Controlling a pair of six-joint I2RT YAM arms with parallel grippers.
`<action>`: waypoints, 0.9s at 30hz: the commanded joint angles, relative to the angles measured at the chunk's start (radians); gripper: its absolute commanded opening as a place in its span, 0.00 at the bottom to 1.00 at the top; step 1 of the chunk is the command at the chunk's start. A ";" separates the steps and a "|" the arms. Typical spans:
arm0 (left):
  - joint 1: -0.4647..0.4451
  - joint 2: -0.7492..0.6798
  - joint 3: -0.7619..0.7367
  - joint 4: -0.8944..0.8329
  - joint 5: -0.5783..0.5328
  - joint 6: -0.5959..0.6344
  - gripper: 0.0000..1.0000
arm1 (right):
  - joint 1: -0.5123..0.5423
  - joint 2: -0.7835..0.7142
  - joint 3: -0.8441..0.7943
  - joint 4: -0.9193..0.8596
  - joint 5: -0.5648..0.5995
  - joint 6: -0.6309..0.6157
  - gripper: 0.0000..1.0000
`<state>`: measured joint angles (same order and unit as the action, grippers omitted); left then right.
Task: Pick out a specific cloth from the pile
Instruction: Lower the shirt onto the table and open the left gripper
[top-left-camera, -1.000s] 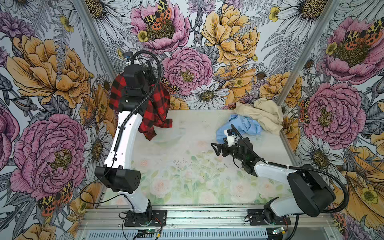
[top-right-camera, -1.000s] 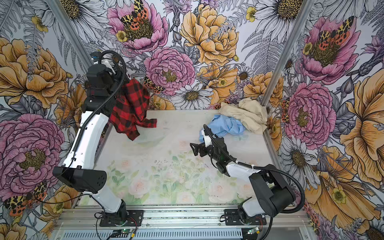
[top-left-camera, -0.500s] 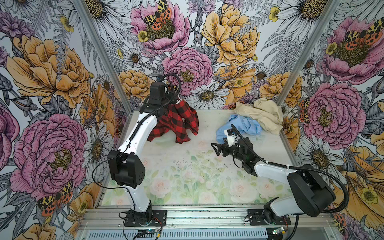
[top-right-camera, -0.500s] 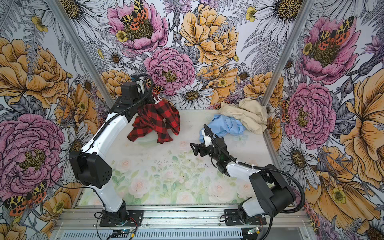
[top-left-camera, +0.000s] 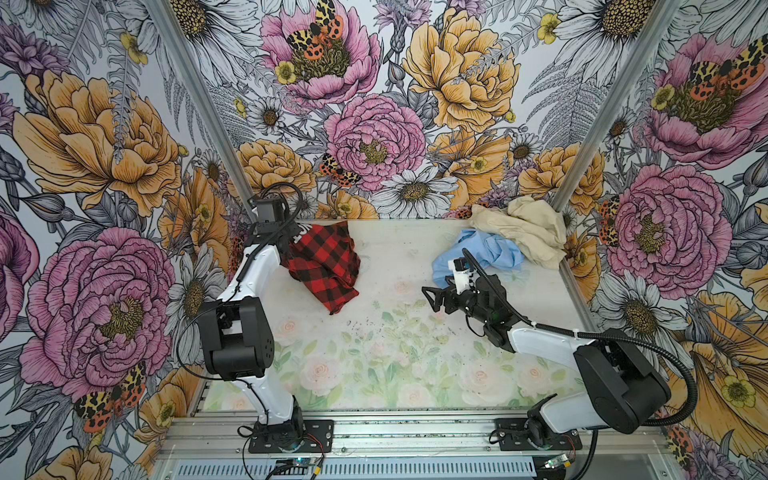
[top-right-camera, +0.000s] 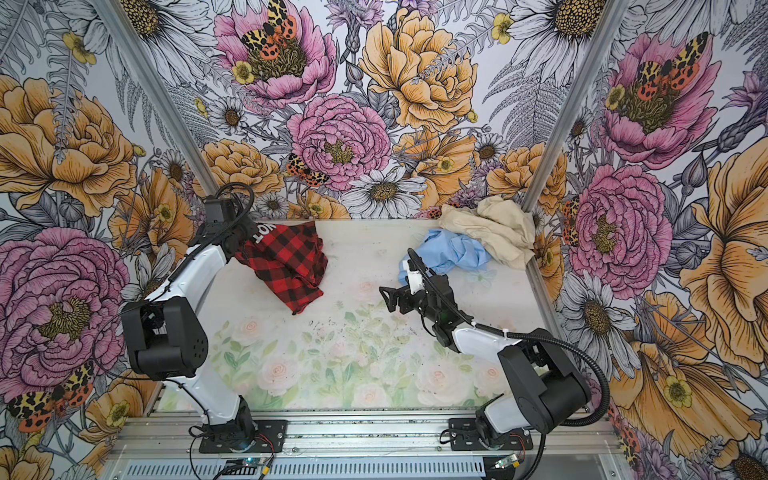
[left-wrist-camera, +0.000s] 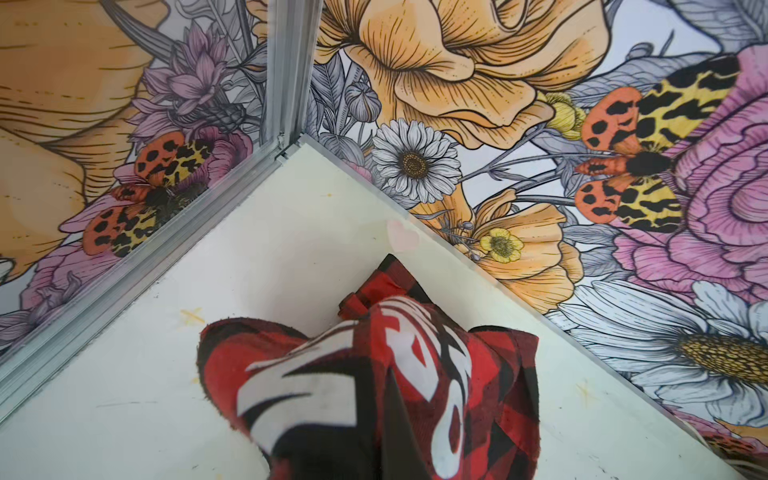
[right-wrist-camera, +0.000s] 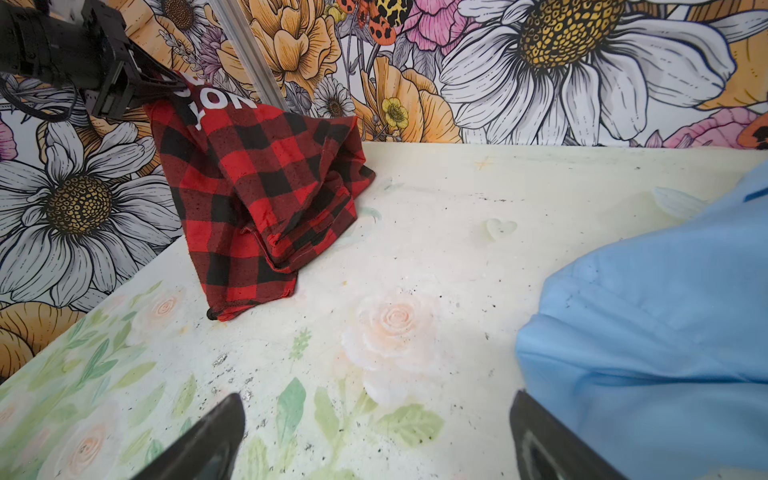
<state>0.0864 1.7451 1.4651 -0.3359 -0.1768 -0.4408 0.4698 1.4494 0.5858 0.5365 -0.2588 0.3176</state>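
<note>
Left gripper (right-wrist-camera: 170, 89) pinches the plaid cloth (top-left-camera: 328, 266) at its lettered patch (right-wrist-camera: 210, 102) — right gripper (top-left-camera: 432, 298) is spread wide, just beside the blue cloth (top-left-camera: 486, 253).

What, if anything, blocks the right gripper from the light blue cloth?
Likely nothing, so yes: the right gripper stands open beside the light blue cloth; the left gripper holds the red-and-black plaid cloth well away.
</note>
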 joint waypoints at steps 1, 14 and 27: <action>-0.029 0.033 0.009 0.015 -0.079 0.107 0.00 | -0.004 0.017 0.010 0.033 -0.010 0.006 0.99; -0.258 0.392 0.283 -0.262 -0.099 0.465 0.00 | -0.004 0.057 0.028 0.023 -0.017 0.006 0.99; -0.277 0.454 0.299 -0.330 -0.068 0.515 0.24 | -0.005 0.032 0.025 0.012 -0.019 0.001 0.99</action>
<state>-0.1989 2.2333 1.7618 -0.6373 -0.2619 0.0551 0.4698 1.5009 0.5861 0.5354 -0.2661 0.3176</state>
